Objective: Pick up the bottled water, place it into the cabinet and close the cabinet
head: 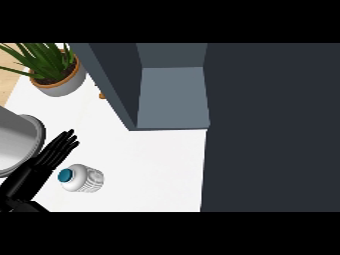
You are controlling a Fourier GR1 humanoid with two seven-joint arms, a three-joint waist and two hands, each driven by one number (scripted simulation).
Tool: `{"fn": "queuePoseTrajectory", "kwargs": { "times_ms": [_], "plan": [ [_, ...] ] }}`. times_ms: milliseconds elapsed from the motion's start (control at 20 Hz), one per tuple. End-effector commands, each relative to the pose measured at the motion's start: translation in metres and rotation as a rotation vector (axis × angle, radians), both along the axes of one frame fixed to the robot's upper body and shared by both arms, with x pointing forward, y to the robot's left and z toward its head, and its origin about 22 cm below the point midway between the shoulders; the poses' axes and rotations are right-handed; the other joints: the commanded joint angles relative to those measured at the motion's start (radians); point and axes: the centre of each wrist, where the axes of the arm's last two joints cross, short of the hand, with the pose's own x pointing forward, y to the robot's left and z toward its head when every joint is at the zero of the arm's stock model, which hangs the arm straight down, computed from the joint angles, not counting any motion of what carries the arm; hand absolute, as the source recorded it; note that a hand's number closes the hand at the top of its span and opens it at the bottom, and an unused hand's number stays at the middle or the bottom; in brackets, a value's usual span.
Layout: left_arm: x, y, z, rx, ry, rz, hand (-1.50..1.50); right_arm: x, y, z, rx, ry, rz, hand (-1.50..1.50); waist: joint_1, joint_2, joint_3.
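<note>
Your left hand (46, 160): black, low at the view's left, fingers straight and spread, pointing up and to the right, holding nothing. Your right hand: not visible to you anywhere.

Water bottle (81, 179): upright on the white table (158, 164), seen from above, white ribbed body with a blue cap. It stands just beside the hand, to the right of the palm and below the fingertips; you cannot tell whether the two touch.

Cabinet (172, 94): dark grey, above and to the right of the hand, well apart from it. Its inside shows as a lighter grey recess, so it is open. A large dark panel (283, 129) fills the view's right side, far to the right of the hand.

Metal pot (7, 142): grey, round, directly left of the fingers, near them.

Potted plant (51, 69): green leaves in a grey pot with a brown rim, well above the hand at the table's far corner.
</note>
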Motion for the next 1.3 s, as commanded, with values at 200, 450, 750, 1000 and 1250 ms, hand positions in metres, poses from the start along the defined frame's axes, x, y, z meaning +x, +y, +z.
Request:
{"fn": "queuePoseTrajectory", "kwargs": {
  "times_ms": [200, 450, 750, 1000, 1250],
  "plan": [
    [0.02, 0.006, -0.049, -0.006, -0.007, 0.069, -1.5, -0.016, -0.001, 0.028, 0.008, -0.031, 0.01, -1.5, -0.004, 0.002, -0.001],
    [0.008, -0.016, -0.086, -0.051, 0.047, 0.011, -1.5, -0.019, -0.002, 0.027, 0.014, -0.045, 0.016, -1.5, -0.006, 0.003, -0.001],
    [0.0, -0.014, -0.104, -0.113, 0.123, -0.074, -1.5, -0.022, 0.001, 0.029, 0.014, -0.038, 0.004, -1.5, -0.008, 0.006, -0.003],
    [0.005, -0.025, -0.112, -0.17, 0.136, -0.067, -1.5, -0.018, 0.004, 0.019, 0.024, -0.032, -0.009, -1.5, 0.003, 0.005, -0.001],
    [-0.002, -0.032, -0.128, -0.216, 0.135, 0.011, 1.5, -0.026, -0.009, 0.009, -0.004, -0.022, 0.016, -1.5, -0.018, 0.006, -0.002]
  ]
}}
